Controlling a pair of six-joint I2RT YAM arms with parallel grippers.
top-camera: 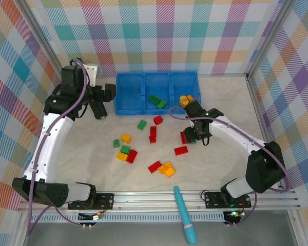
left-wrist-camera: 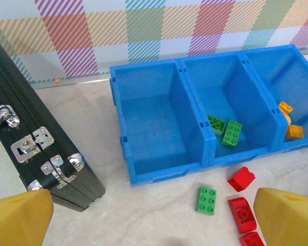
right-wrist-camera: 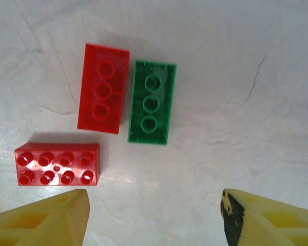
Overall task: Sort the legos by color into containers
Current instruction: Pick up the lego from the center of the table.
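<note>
The legos (top-camera: 153, 134) are small, hard, light plastic bricks. They will not bend or break, but their smooth sides can slip, so I think it is best to pinch one across its two long flat sides, near the middle. Most lie loose on the table (top-camera: 236, 107) in front of the blue tray (top-camera: 124, 92). Some green ones (left-wrist-camera: 231, 133) are in the tray's middle box and orange ones (left-wrist-camera: 293, 132) are in the right box. The right jaws are partly open with nothing in them, right above a green brick (right-wrist-camera: 152, 102). It lies just beside a red brick (right-wrist-camera: 102, 87), and both are bottom side up. They are so close that a finger may bump the red one. The left jaws are wide open and hold nothing too, near the tray's left end. The right wrist view shows those two bricks up close, while in the top view the arm hides part of them. The left wrist view shows a black case (left-wrist-camera: 36, 148) with metal clasps beside the tray.
</note>
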